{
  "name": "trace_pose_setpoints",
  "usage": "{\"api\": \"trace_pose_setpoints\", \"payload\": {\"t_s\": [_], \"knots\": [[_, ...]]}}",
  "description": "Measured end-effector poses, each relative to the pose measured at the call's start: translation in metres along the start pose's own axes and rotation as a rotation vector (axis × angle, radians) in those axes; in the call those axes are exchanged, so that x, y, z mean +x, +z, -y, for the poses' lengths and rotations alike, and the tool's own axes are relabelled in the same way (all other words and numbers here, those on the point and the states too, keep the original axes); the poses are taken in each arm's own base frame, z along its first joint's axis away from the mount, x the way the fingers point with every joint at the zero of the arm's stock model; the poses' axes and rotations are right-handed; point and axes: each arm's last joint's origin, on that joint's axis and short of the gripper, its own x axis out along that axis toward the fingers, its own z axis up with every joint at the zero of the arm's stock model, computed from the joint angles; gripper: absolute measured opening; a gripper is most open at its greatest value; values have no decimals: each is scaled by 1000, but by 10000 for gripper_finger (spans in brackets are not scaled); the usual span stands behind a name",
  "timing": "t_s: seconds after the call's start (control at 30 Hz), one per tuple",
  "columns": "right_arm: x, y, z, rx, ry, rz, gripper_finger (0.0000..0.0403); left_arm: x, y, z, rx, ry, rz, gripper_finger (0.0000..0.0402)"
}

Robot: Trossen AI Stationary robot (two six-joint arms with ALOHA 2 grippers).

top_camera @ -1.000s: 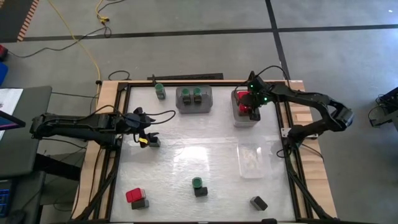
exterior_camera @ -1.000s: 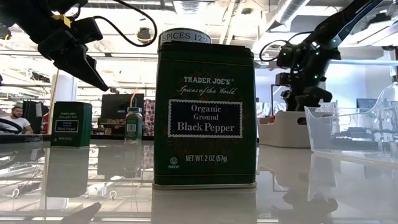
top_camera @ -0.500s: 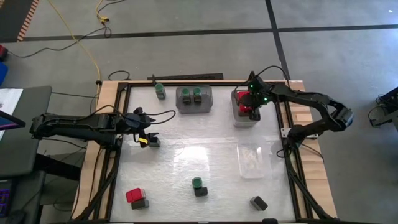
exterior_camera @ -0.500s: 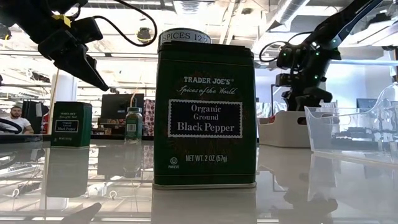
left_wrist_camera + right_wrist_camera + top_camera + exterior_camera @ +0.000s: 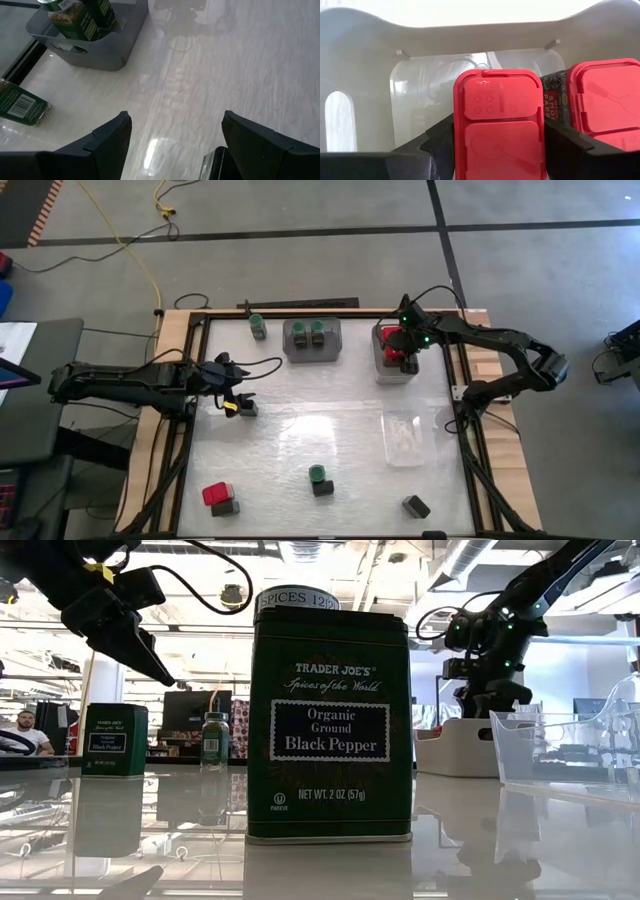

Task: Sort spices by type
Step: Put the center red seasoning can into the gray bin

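Our right fingers (image 5: 497, 145) sit apart around a red box (image 5: 498, 131) in the white tray (image 5: 398, 370), upper right. Our left fingers (image 5: 172, 145) are apart over the desk (image 5: 240, 65).

Two dark, jointed arms trailing black cables — yellow tag by the left gripper (image 5: 234, 406), green lights glowing near the right gripper (image 5: 404, 356).
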Motion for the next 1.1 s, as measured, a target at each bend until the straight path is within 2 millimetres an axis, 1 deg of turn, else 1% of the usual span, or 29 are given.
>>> {"api": "trace_pose_setpoints", "payload": {"t_s": [0.53,1.1], "knots": [[0,0,0,-94,-4,-3,265,0,0,0,0,0,0,298],[0,0,1,-114,-21,-19,266,0,0,0,0,10,1,298]]}}
